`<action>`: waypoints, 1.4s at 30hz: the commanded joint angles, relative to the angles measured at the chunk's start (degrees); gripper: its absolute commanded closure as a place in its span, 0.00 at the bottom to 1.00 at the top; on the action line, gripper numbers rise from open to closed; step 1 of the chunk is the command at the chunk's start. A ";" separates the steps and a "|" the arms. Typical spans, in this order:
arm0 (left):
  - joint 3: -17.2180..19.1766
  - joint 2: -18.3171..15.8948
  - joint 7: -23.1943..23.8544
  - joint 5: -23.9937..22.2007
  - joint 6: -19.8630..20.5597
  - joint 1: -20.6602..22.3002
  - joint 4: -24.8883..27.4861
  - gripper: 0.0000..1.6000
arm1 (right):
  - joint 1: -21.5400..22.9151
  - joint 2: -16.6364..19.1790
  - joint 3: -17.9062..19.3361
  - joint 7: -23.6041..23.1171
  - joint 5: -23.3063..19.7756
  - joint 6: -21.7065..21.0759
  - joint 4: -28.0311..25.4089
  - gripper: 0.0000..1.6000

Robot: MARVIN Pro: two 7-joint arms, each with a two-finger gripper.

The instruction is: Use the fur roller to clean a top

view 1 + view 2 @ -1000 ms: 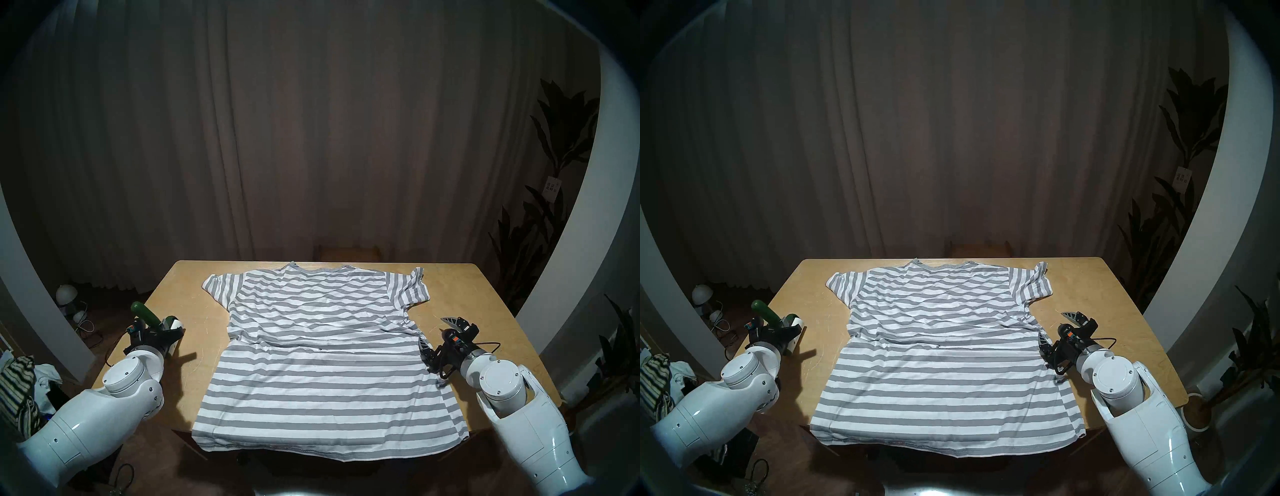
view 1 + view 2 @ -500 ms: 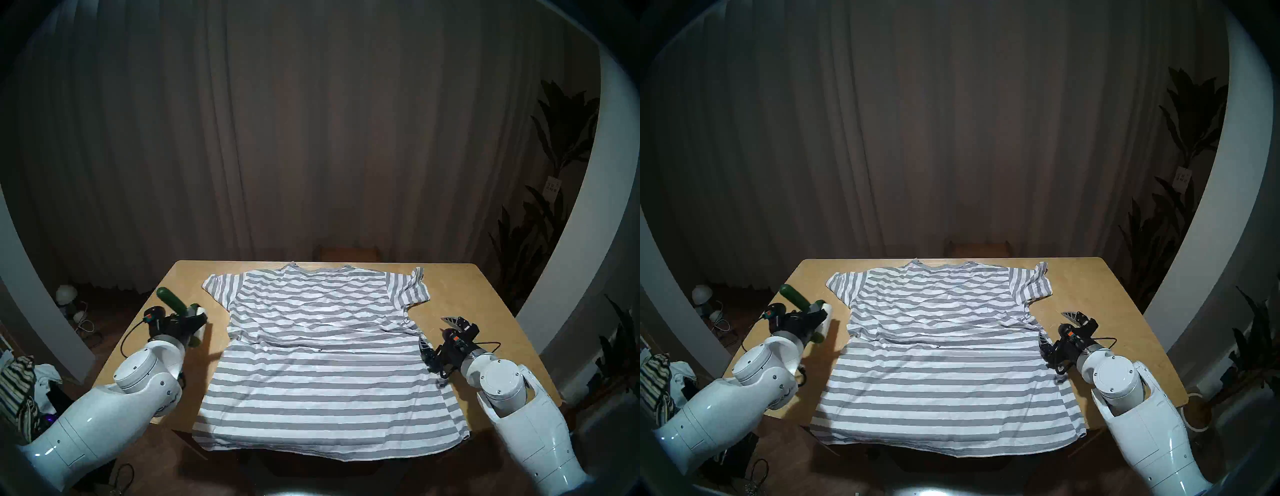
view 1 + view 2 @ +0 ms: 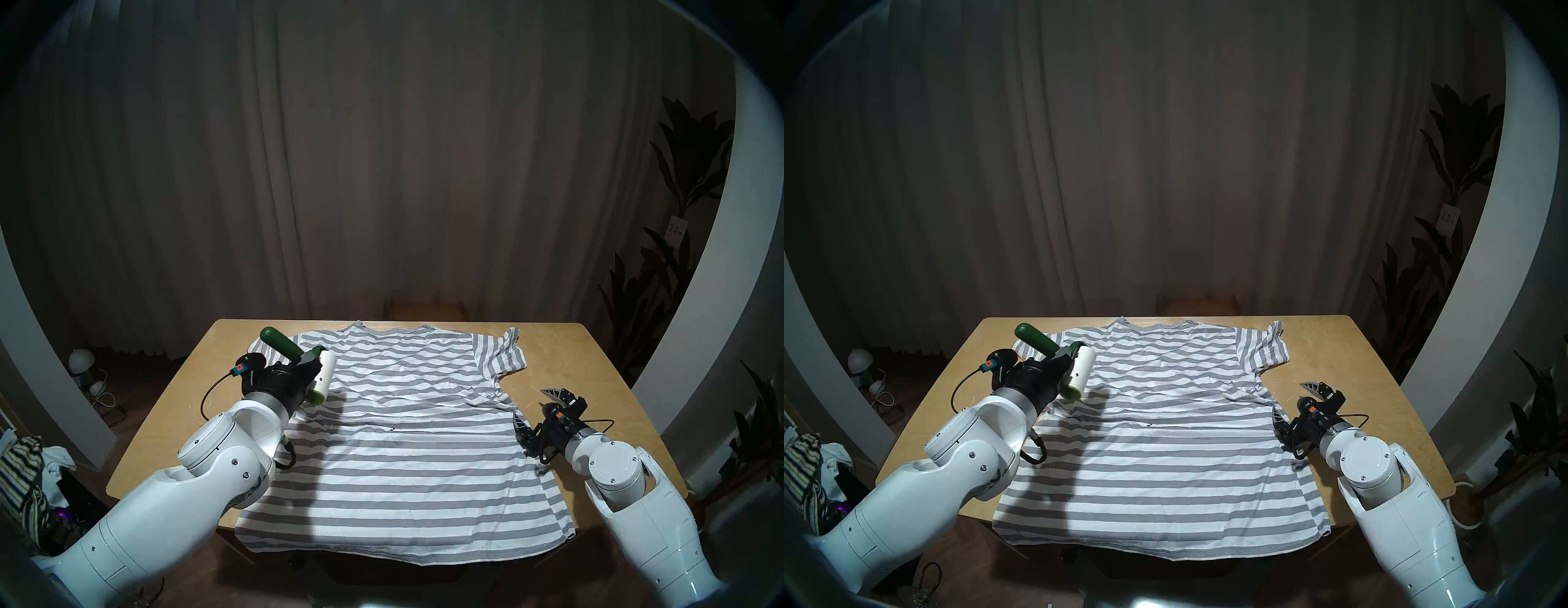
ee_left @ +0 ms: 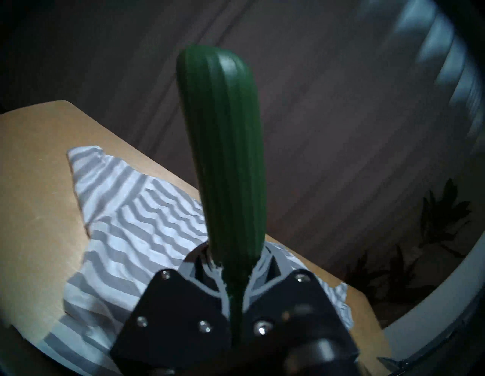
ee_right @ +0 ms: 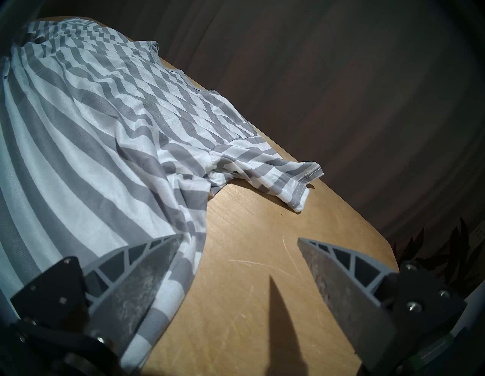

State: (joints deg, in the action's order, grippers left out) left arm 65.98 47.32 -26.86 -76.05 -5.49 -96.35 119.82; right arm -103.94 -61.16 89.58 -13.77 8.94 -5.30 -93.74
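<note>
The fur roller (image 3: 321, 377), clamped in the left jaws, has moved over the top (image 3: 403, 446); right jaws apart.

One striped T-shirt (image 3: 394, 429), one lint roller (image 3: 316, 373), one desk (image 3: 594, 382), two robot arms each with one tool, left tool (image 3: 306, 368), right tool (image 3: 535, 411), perhaps two small lamps (image 3: 82, 361) on the floor, one pile of striped cloth (image 3: 21, 475)

In the left wrist view, the fur roller (image 4: 223, 162) showed only its handle; the roll was hidden behind the left pincer (image 4: 233, 283) body. The top (image 3: 394, 429) had its left sleeve partly covered by that pincer and arm. Its hem overhung the worktop (image 3: 594, 382) near edge, concealing it. Contact between roll and fabric could not be determined.
</note>
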 commanded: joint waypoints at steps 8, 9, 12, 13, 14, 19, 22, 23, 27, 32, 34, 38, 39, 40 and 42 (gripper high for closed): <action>-2.43 -1.45 -5.62 -7.41 5.99 -3.86 12.71 1.00 | -2.60 0.42 -1.36 -1.15 0.03 -0.43 6.26 0.00; -2.68 -1.31 -6.94 -7.92 6.35 -3.93 12.60 1.00 | -2.64 0.52 -1.38 -1.21 0.02 -0.41 6.22 0.00; -2.82 -1.36 -9.88 -8.94 7.08 -4.08 13.38 1.00 | -2.39 0.68 -1.50 -1.39 -0.06 -0.15 6.76 0.00; -3.04 -0.91 -11.58 -9.49 7.52 -3.47 12.99 1.00 | -2.43 0.86 -1.49 -1.51 -0.15 -0.01 6.97 0.00; -3.11 -0.57 -13.03 -10.03 7.76 -3.09 12.94 1.00 | -2.45 0.96 -1.51 -1.57 -0.22 0.11 7.09 0.00; -3.84 1.12 -16.67 -11.08 8.59 -1.27 11.36 1.00 | -2.59 1.27 -1.56 -1.81 -0.43 0.45 7.28 0.00; -4.37 2.71 -18.80 -11.73 9.00 0.24 10.19 1.00 | -2.62 1.39 -1.61 -1.91 -0.62 0.71 7.34 0.00; -4.57 3.15 -19.43 -11.99 9.32 0.80 9.81 1.00 | -2.61 1.44 -1.65 -1.94 -0.67 0.80 7.36 0.00; -5.63 4.90 -21.25 -12.69 10.21 2.70 8.24 1.00 | -2.59 1.52 -1.76 -2.00 -0.86 1.06 7.43 0.00; -6.65 6.59 -22.65 -13.11 10.93 4.84 6.59 1.00 | -2.50 1.58 -1.87 -1.99 -1.07 1.25 7.51 0.00; -6.74 7.34 -22.88 -13.22 10.83 5.67 6.02 1.00 | -2.45 1.62 -1.91 -1.97 -1.16 1.29 7.55 0.00; -7.15 8.46 -23.44 -13.27 11.18 7.40 5.16 1.00 | -2.31 1.68 -1.96 -1.91 -1.35 1.38 7.76 0.00; -7.27 8.88 -23.58 -13.28 11.13 7.73 4.83 1.00 | -2.27 1.69 -1.98 -1.91 -1.40 1.39 7.82 0.00; -7.45 9.23 -23.79 -13.24 11.24 8.12 4.46 1.00 | -2.23 1.71 -2.01 -1.90 -1.44 1.41 7.87 0.00; -8.03 9.81 -24.38 -13.01 11.77 9.05 3.70 1.00 | -2.10 1.71 -2.06 -1.89 -1.52 1.42 7.98 0.00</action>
State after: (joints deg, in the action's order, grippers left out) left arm 58.31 53.93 -51.02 -89.92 5.99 -92.22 123.99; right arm -102.58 -59.39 88.77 -15.29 6.52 -1.69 -91.08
